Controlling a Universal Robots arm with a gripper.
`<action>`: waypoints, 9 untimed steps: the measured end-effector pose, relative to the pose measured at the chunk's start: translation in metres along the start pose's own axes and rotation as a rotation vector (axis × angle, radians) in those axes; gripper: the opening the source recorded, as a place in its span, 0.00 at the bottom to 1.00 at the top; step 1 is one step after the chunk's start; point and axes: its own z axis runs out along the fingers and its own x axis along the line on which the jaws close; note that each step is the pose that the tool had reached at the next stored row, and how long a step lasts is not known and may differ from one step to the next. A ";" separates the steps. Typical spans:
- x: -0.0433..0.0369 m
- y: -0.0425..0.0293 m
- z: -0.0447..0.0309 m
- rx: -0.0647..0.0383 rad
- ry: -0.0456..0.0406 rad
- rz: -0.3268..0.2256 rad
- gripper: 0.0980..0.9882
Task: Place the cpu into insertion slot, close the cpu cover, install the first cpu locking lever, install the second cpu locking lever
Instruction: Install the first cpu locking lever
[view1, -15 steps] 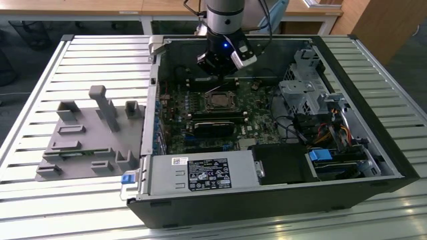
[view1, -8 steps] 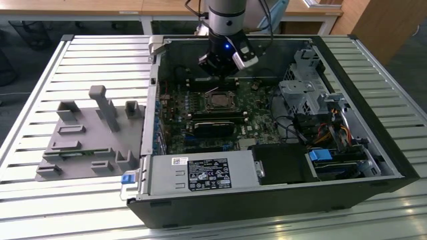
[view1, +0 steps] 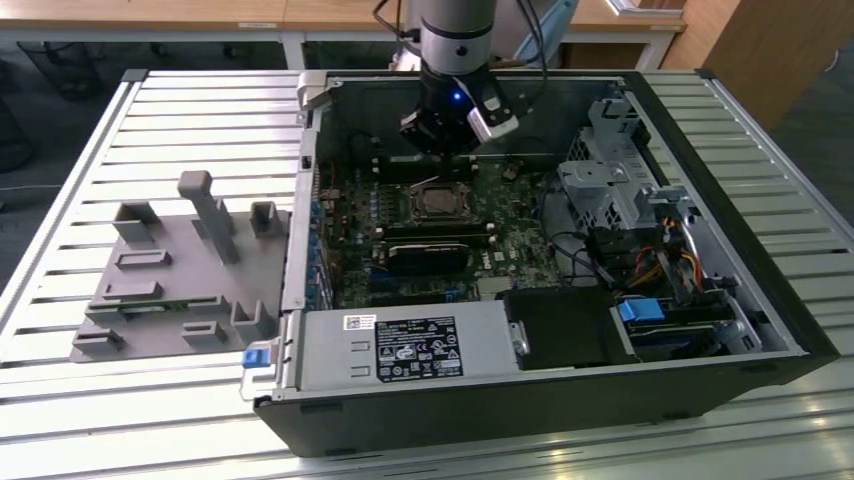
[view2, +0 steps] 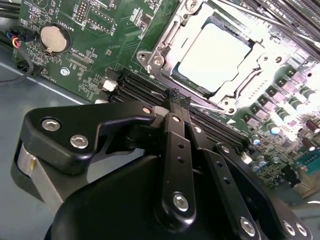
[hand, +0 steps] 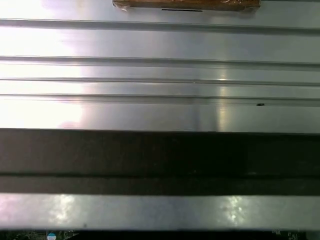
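The cpu (view2: 215, 55) lies flat in the insertion slot (view1: 437, 202) on the green board, its pale metal top showing. The shiny cpu cover (view2: 167, 42) lies down around it, framing the chip through its window. A thin metal lever (view2: 202, 103) runs along the socket edge nearest the gripper. My gripper (view2: 174, 94) is shut, its black fingers (view2: 175, 135) pressed together with nothing visible between them, and the tips sit right at that edge. In the exterior view the gripper (view1: 445, 155) hangs inside the case just behind the socket.
Black memory slots (view2: 145, 90) run between the gripper and the socket. A coin battery (view2: 53, 39) sits on the board. A grey fixture tray (view1: 174, 270) stands at the exterior view's left, a drive cage (view1: 607, 190) at its right, the power supply (view1: 400, 350) in front.
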 end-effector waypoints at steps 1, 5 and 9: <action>-0.0002 0.0001 0.0010 0.000 0.0000 0.000 0.01; -0.0010 0.0006 0.0055 0.001 0.0000 0.000 0.01; -0.0019 0.0013 0.0101 0.006 0.0000 0.000 0.01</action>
